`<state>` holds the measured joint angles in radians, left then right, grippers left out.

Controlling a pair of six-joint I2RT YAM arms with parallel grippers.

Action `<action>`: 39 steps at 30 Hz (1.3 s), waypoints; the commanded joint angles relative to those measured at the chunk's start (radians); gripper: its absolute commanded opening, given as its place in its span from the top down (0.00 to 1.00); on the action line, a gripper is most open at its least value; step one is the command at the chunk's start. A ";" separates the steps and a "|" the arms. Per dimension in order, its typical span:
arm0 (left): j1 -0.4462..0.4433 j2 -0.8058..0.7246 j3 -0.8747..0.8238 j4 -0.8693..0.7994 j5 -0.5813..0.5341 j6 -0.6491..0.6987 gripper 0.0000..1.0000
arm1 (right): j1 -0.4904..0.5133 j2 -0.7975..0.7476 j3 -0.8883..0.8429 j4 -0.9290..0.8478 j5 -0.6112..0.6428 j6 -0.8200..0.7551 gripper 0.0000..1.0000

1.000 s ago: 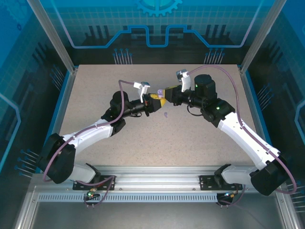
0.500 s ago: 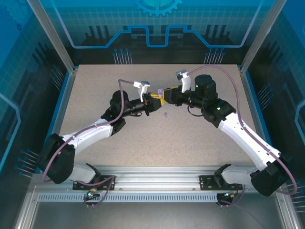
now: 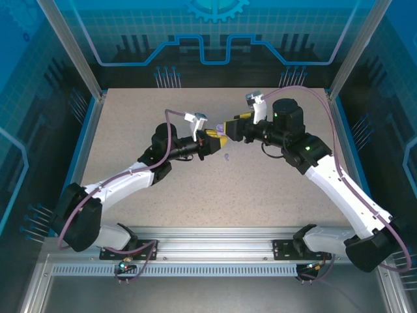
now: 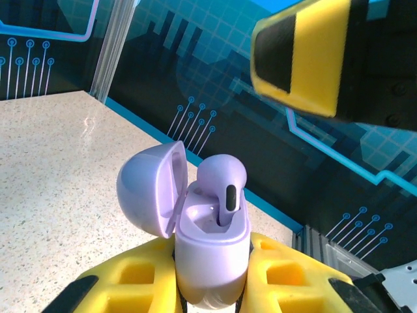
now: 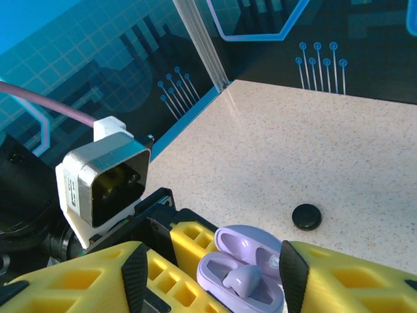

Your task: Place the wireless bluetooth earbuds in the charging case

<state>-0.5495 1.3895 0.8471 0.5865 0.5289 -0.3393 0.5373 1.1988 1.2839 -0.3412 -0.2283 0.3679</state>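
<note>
Nearest, entry one: a loose lilac earbud (image 3: 227,156), tiny and identified only by its colour, is seen lying on the worktop (image 3: 130,124), just on the near side of the two pincers.

Entry two: the left pincer (image 4: 210,290) is clamped by its yellow fingers on the lower body of the lilac charging case (image 4: 212,251), which is held up off the worktop. The lid is hinged open. One seated lilac earbud (image 4: 223,186) is stood stem-down in a socket, its head proud of the rim.

Entry three: the right pincer (image 5: 212,267) is poised just over the open case, its fingers apart and nothing gripped.

Entry four, farthest: a black round case (image 5: 306,216) is lying closed on the worktop.

Step in hand, as judged: insertion of the first lilac earbud, placed but perhaps not fully home. A light, centred press is called for next, with the case kept steady, and then collection of the loose earbud.
</note>
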 commanded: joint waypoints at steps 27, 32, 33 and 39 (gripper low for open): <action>-0.007 -0.084 0.050 -0.063 0.010 0.082 1.00 | 0.038 0.094 0.167 -0.279 0.016 -0.086 0.65; -0.006 -0.090 0.051 -0.061 0.010 0.082 1.00 | 0.039 0.105 0.175 -0.301 0.044 -0.088 0.65; -0.007 -0.092 0.051 -0.063 0.009 0.083 1.00 | 0.039 0.106 0.175 -0.304 0.051 -0.089 0.65; -0.007 -0.099 0.050 -0.063 0.013 0.085 1.00 | 0.039 0.107 0.183 -0.320 0.078 -0.098 0.65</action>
<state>-0.5503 1.3266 0.8581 0.5117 0.5282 -0.2840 0.5632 1.3029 1.4342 -0.6308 -0.1783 0.2863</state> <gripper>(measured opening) 0.205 0.348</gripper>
